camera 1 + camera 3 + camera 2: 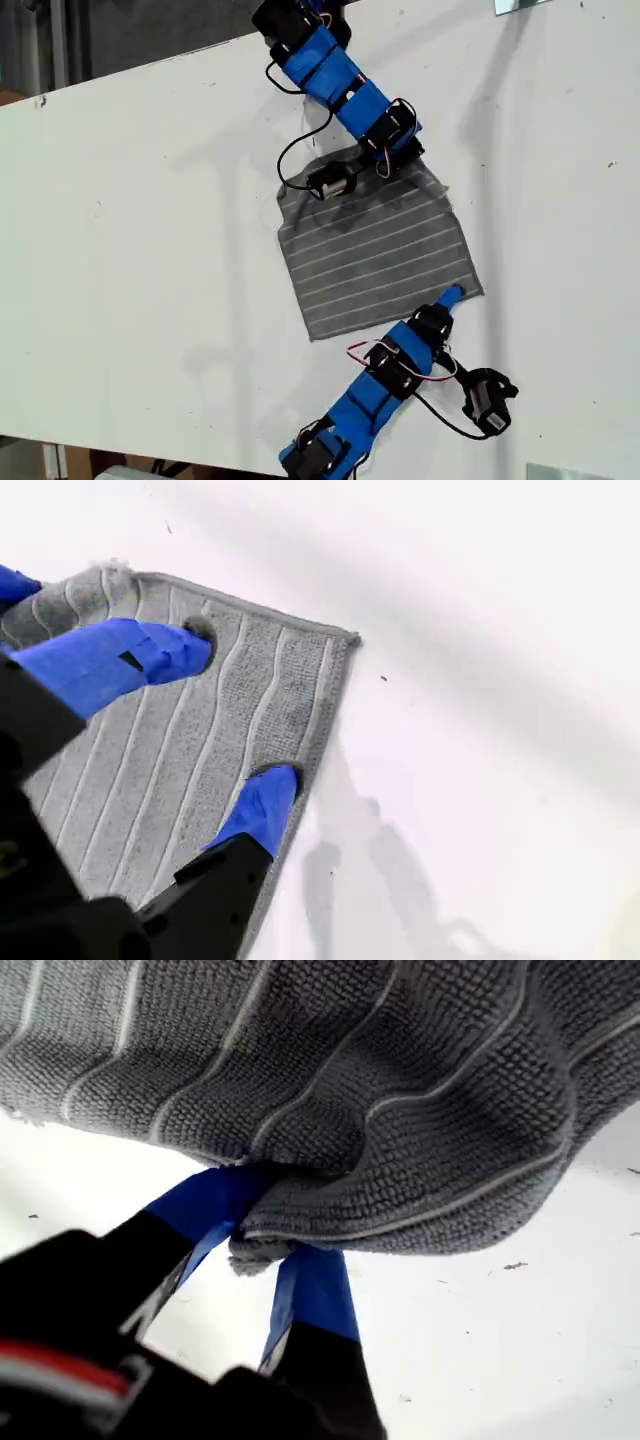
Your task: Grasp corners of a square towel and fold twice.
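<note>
White tabletop [150, 250] carries the towel [375, 255] mid-scene in the exterior view, my first gripper [262, 1250] pinching a bunched corner while my second gripper [240, 715] straddles another, jaws wide, so uneven lifting could skew the fold.

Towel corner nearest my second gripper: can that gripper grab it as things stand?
Probably yes. My second gripper is open, resting on the flat towel just short of that corner, and nothing lies between them.
</note>
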